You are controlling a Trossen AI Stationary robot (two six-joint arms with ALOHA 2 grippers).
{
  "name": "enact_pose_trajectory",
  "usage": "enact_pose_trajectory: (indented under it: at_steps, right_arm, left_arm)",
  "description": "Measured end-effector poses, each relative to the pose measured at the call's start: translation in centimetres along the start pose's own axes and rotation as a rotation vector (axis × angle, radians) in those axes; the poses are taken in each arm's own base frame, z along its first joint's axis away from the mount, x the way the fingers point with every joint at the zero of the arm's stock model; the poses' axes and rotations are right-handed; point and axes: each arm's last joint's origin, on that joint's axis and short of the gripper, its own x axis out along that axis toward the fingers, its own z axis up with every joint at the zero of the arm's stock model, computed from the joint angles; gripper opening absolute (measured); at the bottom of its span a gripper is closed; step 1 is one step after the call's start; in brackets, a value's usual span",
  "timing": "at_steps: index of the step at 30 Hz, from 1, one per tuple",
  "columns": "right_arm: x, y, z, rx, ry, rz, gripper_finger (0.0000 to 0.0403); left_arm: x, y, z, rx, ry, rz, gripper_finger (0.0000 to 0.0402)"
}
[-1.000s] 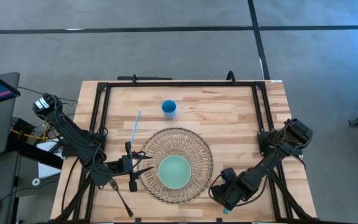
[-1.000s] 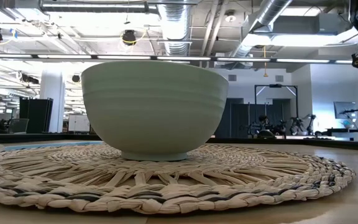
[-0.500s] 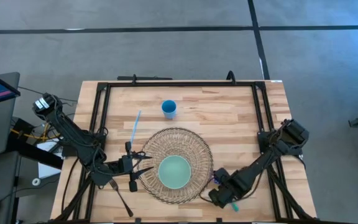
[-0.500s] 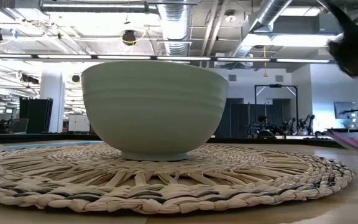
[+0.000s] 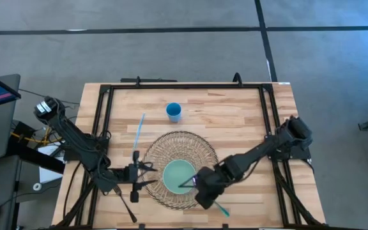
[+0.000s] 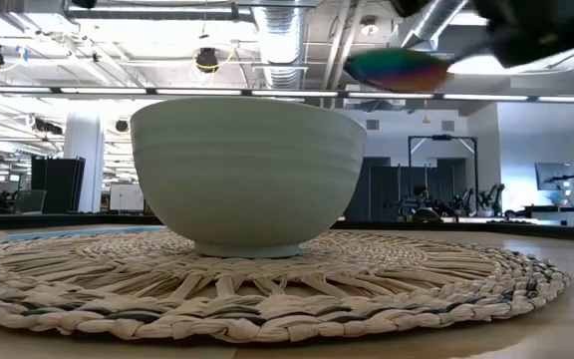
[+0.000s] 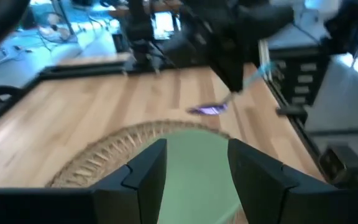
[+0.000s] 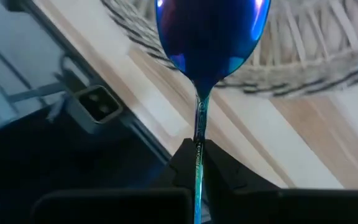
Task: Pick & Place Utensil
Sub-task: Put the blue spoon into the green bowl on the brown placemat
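A spoon with an iridescent blue-purple bowl [image 8: 207,31] and a teal handle is held by my right gripper [image 5: 201,185] at the near right edge of the woven round mat [image 5: 200,153]. The spoon's bowl [image 6: 397,70] hangs above rim height, just right of the pale green bowl [image 5: 179,176], which stands on the mat. My left gripper [image 5: 149,175] is open at the mat's left edge, with its fingers [image 7: 145,171] pointing at the green bowl [image 7: 194,168]. The left wrist view also shows the spoon [image 7: 207,110] beyond the bowl. My right gripper pinches the spoon's thin handle [image 8: 197,134] between its two fingers, a short way behind the spoon's bowl. The fingers point down across the handle. The teal handle end [image 5: 224,209] sticks out behind the gripper toward the near edge. The spoon is lifted clear, roughly level, its bowl pointing toward the green bowl.
A blue cup [image 5: 174,112] stands on the far part of the table. A light blue stick [image 5: 138,131] lies left of the mat. A thin dark utensil [image 5: 125,204] lies near the near left corner. A black frame [image 5: 184,85] borders the table.
My right gripper has carried the spoon from the table's near right part leftward to the mat's edge beside the green bowl. It has also risen: in the low view the spoon has gone from out of sight to above the bowl's rim. It has closed on the spoon.
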Motion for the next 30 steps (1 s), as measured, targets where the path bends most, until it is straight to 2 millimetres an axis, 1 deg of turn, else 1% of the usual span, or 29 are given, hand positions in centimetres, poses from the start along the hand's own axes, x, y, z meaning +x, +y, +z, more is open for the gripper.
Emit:
enact_pose_trajectory:
  at_steps: [3, 7, 9, 11, 13, 17, 21, 24, 26, 30]
  right_arm:
    - [-0.6, -0.2, 1.9, 0.048, -0.010, 0.038, 0.0008]
    - [-0.9, -0.6, 4.1, 0.151, 0.042, 0.094, 0.0018]
    - [-0.7, -0.8, 5.0, 0.193, 0.071, 0.114, 0.0021]
    - [-0.7, -0.6, 5.9, 0.199, 0.101, 0.176, 0.0021]
    - [-0.9, -0.5, 6.4, 0.203, 0.127, 0.216, 0.0020]
    - [-0.8, -0.3, 7.6, 0.245, 0.110, 0.272, 0.0016]
    - [0.4, -0.1, 8.7, 0.274, 0.104, 0.307, 0.0018]
    - [2.3, -0.3, 9.2, 0.287, 0.152, 0.302, 0.0020]
    - [3.1, -0.4, 9.7, 0.292, 0.177, 0.313, 0.0020]
    - [3.5, -0.5, 10.3, 0.283, 0.199, 0.335, 0.0015]
  left_arm:
    - [0.7, -0.4, -1.2, 0.039, 0.039, 0.003, 0.0172]
    - [2.1, -0.7, -2.7, 0.087, 0.089, 0.036, 0.0157]
    - [2.7, -0.8, -3.4, 0.104, 0.108, 0.050, 0.0144]
    - [3.1, -0.9, -3.9, 0.121, 0.127, 0.057, 0.0128]
    - [3.6, -0.9, -4.2, 0.126, 0.134, 0.071, 0.0110]
    - [4.2, -0.8, -4.6, 0.126, 0.139, 0.086, 0.0075]
    - [4.7, -0.6, -4.9, 0.097, 0.146, 0.107, 0.0039]
    - [5.0, -0.4, -5.0, 0.076, 0.150, 0.119, 0.0012]
    - [5.0, -0.4, -5.1, 0.077, 0.155, 0.110, 0.0007]
    - [5.1, -0.4, -5.1, 0.076, 0.159, 0.103, 0.0008]
